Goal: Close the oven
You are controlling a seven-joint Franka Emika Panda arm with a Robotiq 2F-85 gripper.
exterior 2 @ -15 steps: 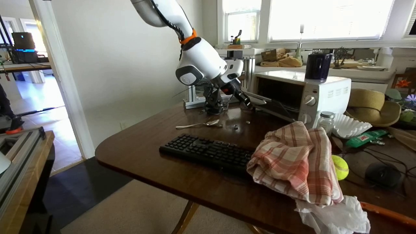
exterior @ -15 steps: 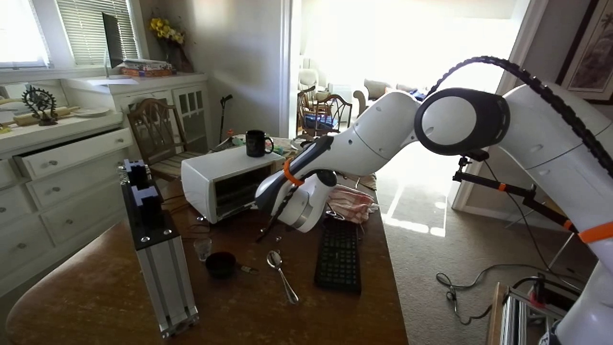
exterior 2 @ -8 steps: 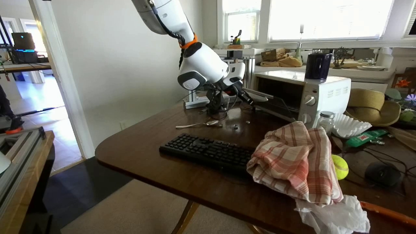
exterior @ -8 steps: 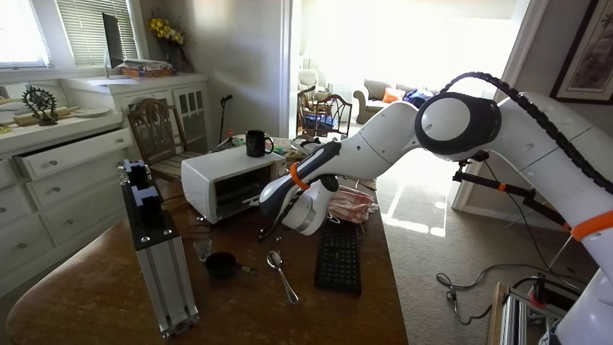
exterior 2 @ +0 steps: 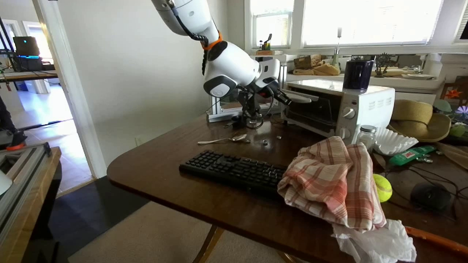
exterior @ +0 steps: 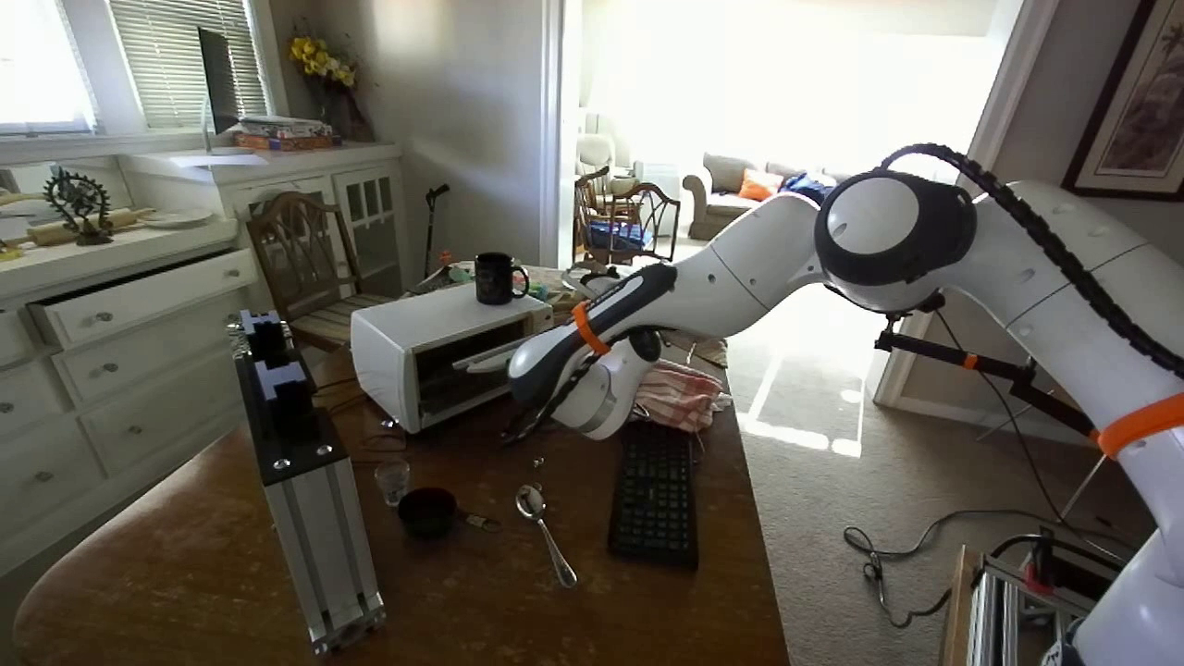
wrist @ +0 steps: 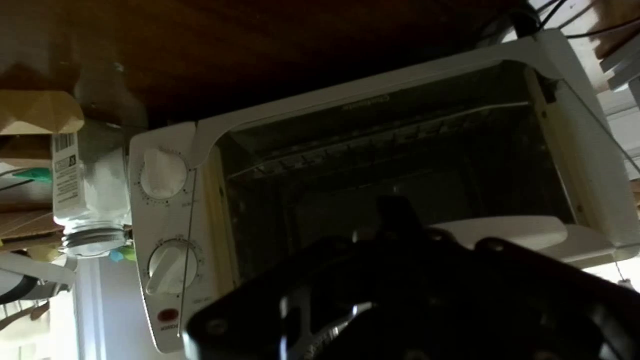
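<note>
White oven (exterior 2: 347, 104), front toward tool (exterior 2: 288, 101), long axis level; door (exterior 2: 309, 113) part-open, tilted outward; tool pressed together.

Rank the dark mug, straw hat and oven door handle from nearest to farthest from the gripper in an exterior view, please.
From the gripper:
1. Oven door handle: right beside it.
2. Dark mug: atop the oven, toward the picture's right.
3. Straw hat: farther right, past the oven.

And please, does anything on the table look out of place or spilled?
I see no spill. The dark mug standing on the oven looks out of place: pushing the oven might jolt it.
</note>
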